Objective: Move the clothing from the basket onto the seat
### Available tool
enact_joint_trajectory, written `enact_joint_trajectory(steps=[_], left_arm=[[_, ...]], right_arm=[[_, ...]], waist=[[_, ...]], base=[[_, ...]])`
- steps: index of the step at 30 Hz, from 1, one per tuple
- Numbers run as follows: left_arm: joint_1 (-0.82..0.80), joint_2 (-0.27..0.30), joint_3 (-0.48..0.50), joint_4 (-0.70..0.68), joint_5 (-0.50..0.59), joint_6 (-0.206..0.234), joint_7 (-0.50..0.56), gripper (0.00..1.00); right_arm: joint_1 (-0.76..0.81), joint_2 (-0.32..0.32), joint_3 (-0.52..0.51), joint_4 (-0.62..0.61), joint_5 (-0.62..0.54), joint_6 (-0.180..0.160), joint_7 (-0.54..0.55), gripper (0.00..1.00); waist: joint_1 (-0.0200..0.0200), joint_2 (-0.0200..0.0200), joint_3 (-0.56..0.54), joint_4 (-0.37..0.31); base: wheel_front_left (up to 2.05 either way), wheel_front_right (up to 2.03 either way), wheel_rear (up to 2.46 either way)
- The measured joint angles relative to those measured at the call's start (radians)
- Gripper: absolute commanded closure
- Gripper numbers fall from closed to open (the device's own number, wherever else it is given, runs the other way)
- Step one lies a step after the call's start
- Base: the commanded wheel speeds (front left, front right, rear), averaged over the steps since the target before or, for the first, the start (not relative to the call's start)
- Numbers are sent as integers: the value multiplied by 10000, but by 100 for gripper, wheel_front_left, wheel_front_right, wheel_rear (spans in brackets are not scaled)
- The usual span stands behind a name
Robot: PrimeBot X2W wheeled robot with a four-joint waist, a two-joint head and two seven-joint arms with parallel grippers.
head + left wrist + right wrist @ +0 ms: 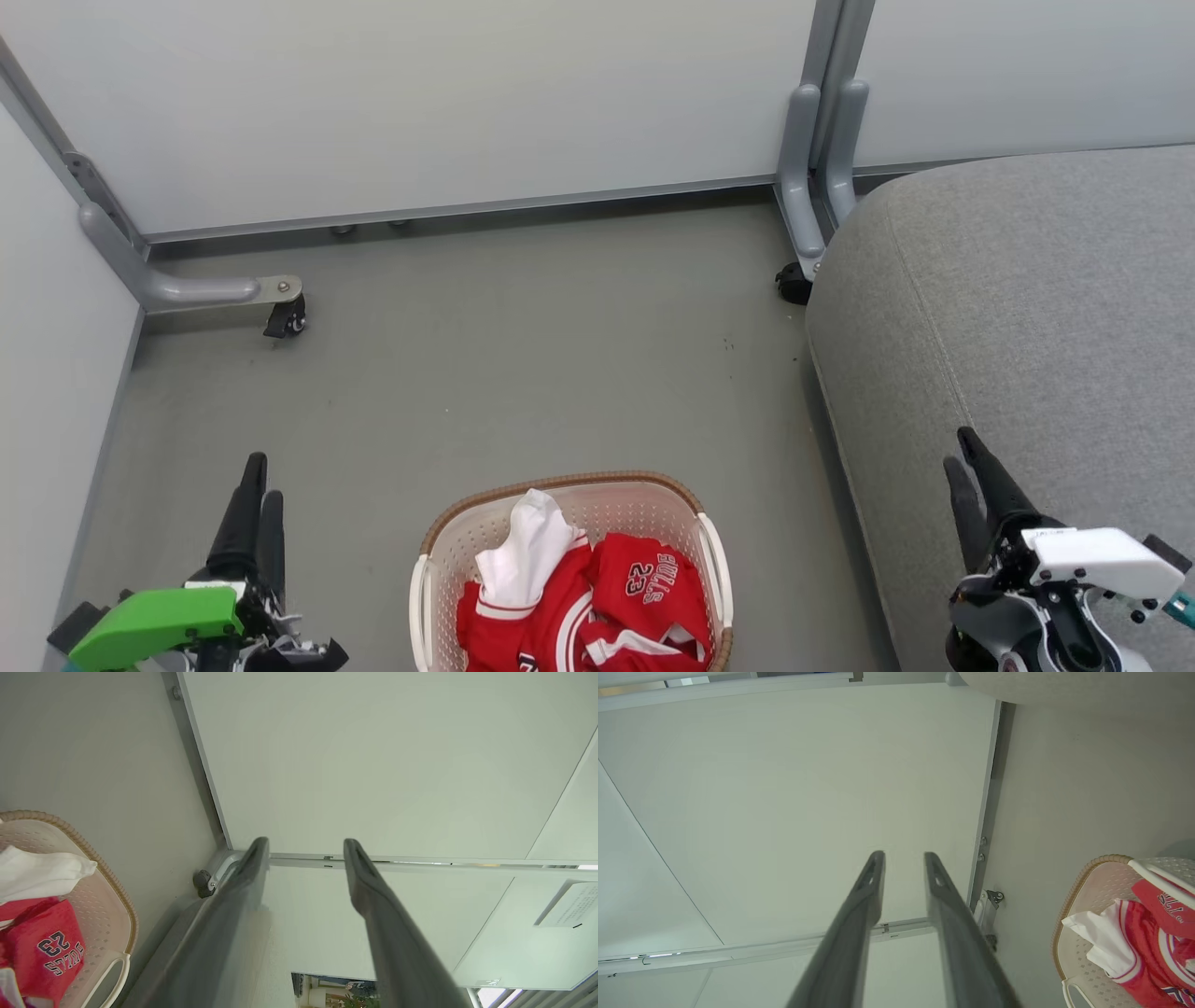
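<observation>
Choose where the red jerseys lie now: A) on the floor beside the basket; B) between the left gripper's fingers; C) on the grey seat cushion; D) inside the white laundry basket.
D: the red jerseys lie heaped within the perforated walls of the laundry basket.

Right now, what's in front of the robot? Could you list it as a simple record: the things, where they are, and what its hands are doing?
clothing: red and white jerseys, crumpled inside the basket
basket: on the floor, between the two grippers
seat: grey cushion at right, no clothing on its visible part
left gripper: open, empty, apart from the basket
right gripper: open, empty, seen against the seat
</observation>
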Motion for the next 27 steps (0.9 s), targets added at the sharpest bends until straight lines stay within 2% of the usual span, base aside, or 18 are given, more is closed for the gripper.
enact_joint_trajectory(steps=[4, 10, 27], left_arm=[[172, -13, -159, 84, 10, 4, -109, 0], [174, -6, -405, -23, 481, 4, -437, 0], [416, -4, -447, -871, 4548, 4, -1160, 0]], right_arm=[[177, 29, 117, 109, -40, 0, -119, 0], [182, 29, 247, 98, -738, 0, -428, 0], [257, 15, 823, -700, -4830, 0, -1166, 0]], waist=[[0, 0, 3, -1], [0, 0, 5, -4], [0, 0, 3, 38]], base=[[0, 0, 0], [0, 0, 0], [0, 0, 0]])
